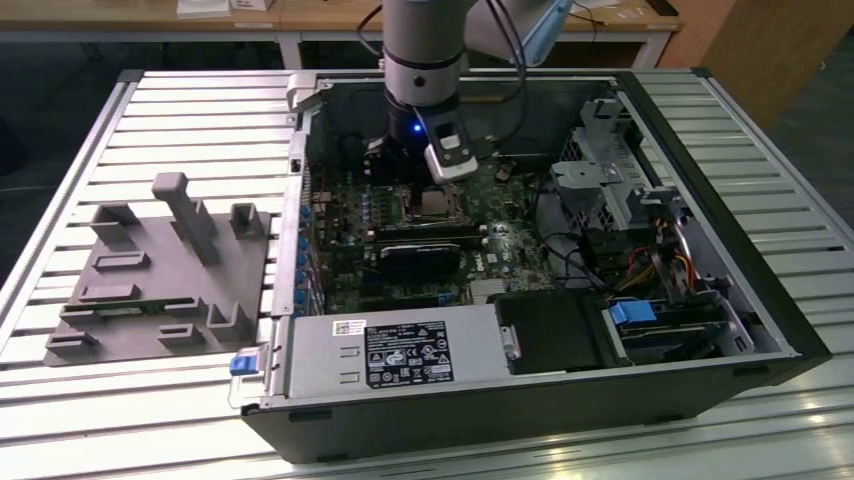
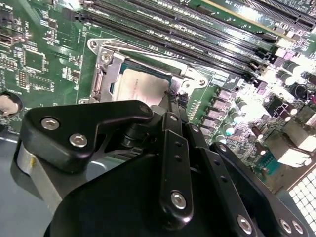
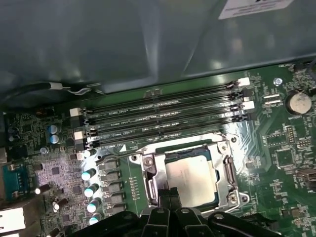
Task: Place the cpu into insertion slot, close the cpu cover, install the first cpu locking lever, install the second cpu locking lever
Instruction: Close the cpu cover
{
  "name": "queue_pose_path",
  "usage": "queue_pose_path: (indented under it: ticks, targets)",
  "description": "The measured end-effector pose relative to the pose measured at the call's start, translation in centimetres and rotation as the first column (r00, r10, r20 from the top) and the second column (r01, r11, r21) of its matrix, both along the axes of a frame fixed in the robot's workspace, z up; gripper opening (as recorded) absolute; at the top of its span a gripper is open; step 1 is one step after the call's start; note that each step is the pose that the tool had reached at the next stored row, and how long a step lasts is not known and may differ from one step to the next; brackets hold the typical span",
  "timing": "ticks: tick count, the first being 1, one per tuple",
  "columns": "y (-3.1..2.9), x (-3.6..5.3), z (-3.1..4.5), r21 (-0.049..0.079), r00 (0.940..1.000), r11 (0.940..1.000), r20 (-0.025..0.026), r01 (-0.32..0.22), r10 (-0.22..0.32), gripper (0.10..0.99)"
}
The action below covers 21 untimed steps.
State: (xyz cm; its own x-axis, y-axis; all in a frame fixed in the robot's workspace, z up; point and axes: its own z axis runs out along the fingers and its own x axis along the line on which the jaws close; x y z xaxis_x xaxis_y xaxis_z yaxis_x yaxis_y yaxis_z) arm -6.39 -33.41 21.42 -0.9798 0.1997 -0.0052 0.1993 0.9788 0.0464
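Reaching down into the open black computer case [image 1: 747, 330] on the slatted metal table [image 1: 187, 100], the arm sets its black end effector [image 2: 173, 98] at one edge of the square, silver-rimmed insertion slot [image 1: 430, 206] on the green circuit board [image 3: 276, 138]. The fingers are drawn together with their tips meeting; whether anything thin is pinched between them cannot be made out. The small flat square cpu with a pale silver-grey top [image 3: 190, 180] lies in the slot, with the thin silvery cpu cover frame [image 3: 183, 149] apparently lowered around it; whether the cover is latched cannot be told. Long black memory slots [image 3: 163, 113] run just beside the socket, and a row of silver-topped capacitors [image 3: 89, 175] stands near another side. In the second wrist view the end effector's black linkage hides the nearer part of the socket. The first wrist view adds a round coin battery [image 3: 298, 102]. The exterior view adds a black rectangular block [image 1: 420, 260] near the socket, a silver power-supply box [image 1: 387, 350], and a grey moulded fixture [image 1: 160, 270] on the table at the exterior view's left, apart from the case.
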Motion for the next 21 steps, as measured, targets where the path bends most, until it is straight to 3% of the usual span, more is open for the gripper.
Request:
queue_pose_path:
  ticks: [6, 21]
  targets:
    - [0.0, -0.14, -0.28, 0.011, 0.9986, 0.9985, 0.0003, -0.054, 0.054, 0.102]
    - [0.0, -0.29, -0.95, 0.016, 0.9983, 0.9982, 0.0007, -0.058, 0.058, 0.102]
